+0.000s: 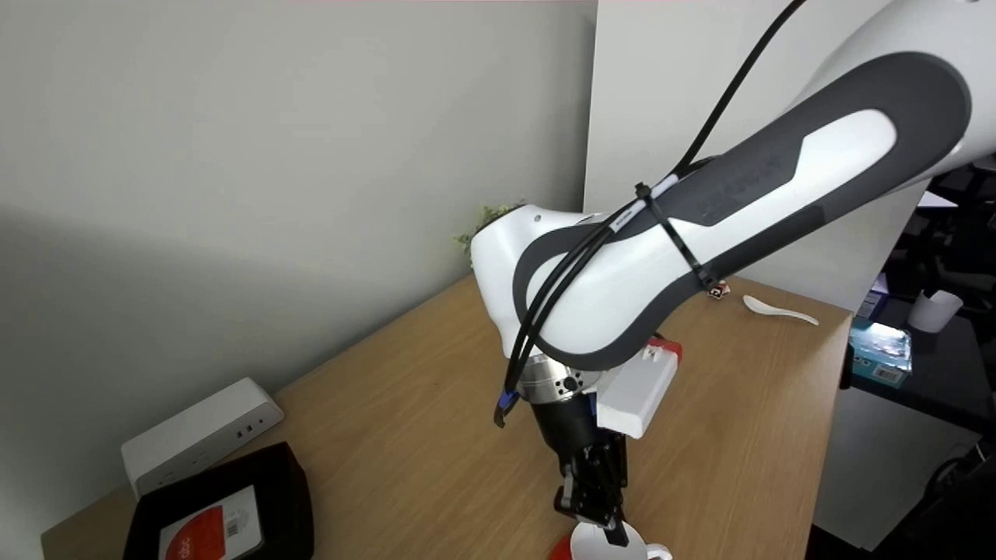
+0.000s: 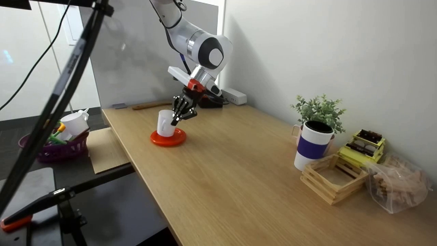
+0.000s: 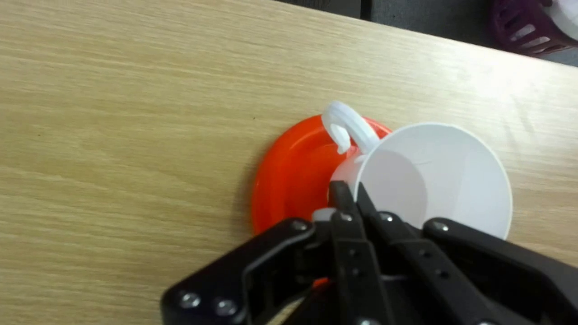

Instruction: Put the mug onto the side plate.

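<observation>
Gripper (image 3: 352, 187) pinching the mug (image 3: 438, 176) by its wall, nine o'clock in the wrist view.
Likely light, stiff and slick, best held there or by the handle (image 3: 354, 127) at ten; plain white, upright over the red side plate (image 3: 291, 180), contact beneath hard to judge.

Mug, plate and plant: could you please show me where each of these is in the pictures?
Mug (image 3: 445, 178), in the wrist view: on its inside surface.
Plate (image 3: 291, 180), in the wrist view: on its bare red surface.
Plant (image 2: 319, 111), in an exterior view: on its leaves.
</observation>
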{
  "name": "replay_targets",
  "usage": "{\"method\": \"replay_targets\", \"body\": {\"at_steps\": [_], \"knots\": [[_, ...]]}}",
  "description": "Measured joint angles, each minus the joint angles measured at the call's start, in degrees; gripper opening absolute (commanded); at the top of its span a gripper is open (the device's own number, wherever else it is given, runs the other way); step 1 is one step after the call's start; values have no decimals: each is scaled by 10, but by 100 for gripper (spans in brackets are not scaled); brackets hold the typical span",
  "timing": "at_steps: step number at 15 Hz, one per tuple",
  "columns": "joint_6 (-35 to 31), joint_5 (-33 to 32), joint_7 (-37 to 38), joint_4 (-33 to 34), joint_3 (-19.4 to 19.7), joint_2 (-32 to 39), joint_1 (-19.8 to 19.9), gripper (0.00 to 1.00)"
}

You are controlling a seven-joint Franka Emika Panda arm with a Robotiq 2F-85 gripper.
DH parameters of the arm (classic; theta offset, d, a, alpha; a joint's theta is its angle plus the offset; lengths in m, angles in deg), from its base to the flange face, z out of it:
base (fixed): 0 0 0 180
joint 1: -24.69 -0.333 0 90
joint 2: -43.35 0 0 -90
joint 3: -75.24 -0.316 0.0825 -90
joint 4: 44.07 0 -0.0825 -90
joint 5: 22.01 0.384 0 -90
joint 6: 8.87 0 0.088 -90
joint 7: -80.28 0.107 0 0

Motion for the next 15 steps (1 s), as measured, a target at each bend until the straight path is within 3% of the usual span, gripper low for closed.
{"method": "replay_targets", "body": {"at_steps": [1, 3, 12, 13, 15], "knots": [[-1, 0, 10, 3, 0, 6, 0, 28], [-2, 3, 32, 7, 1, 8, 0, 32], [-60, 6, 117, 0, 2, 5, -16, 95], [-72, 6, 127, -6, 2, 1, -20, 100], [-97, 6, 147, -18, 3, -6, -27, 100]]}}
